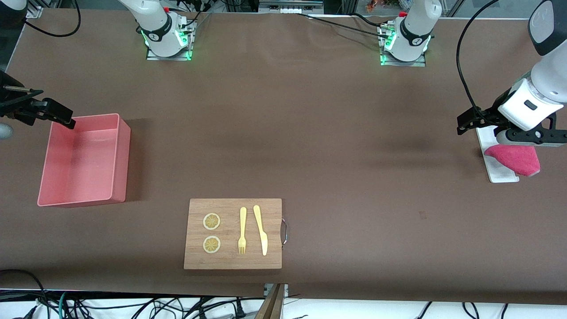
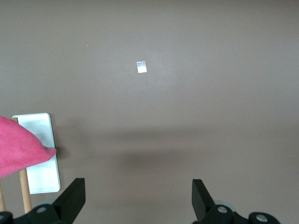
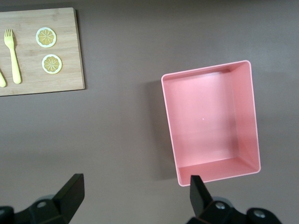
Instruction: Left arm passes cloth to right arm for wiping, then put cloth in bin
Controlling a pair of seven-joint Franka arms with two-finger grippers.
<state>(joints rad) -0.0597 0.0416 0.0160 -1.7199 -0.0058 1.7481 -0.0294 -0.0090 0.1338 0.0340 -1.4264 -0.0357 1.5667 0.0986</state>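
Observation:
The raspberry-pink cloth [image 1: 516, 159] lies draped over the small white tray [image 1: 502, 176] at the left arm's end of the table. In the left wrist view the cloth [image 2: 18, 149] sits at the edge, over the tray [image 2: 44, 154]. My left gripper [image 1: 469, 123] is open and empty, in the air over bare table beside the tray [image 2: 138, 200]. The salmon-pink bin [image 1: 84, 195] stands empty at the right arm's end. My right gripper [image 1: 51, 110] is open and empty, in the air by the bin's edge that is farther from the front camera [image 3: 134, 196]. The bin's rim [image 3: 168, 121] shows there too.
A wooden cutting board [image 1: 232, 261] with a metal handle lies near the front camera. It holds two lemon slices [image 1: 211, 221], a yellow fork [image 1: 242, 230] and a yellow knife [image 1: 261, 230]. Two thin wooden sticks [image 2: 24, 191] stand under the cloth. A small white mark [image 2: 141, 66] is on the table.

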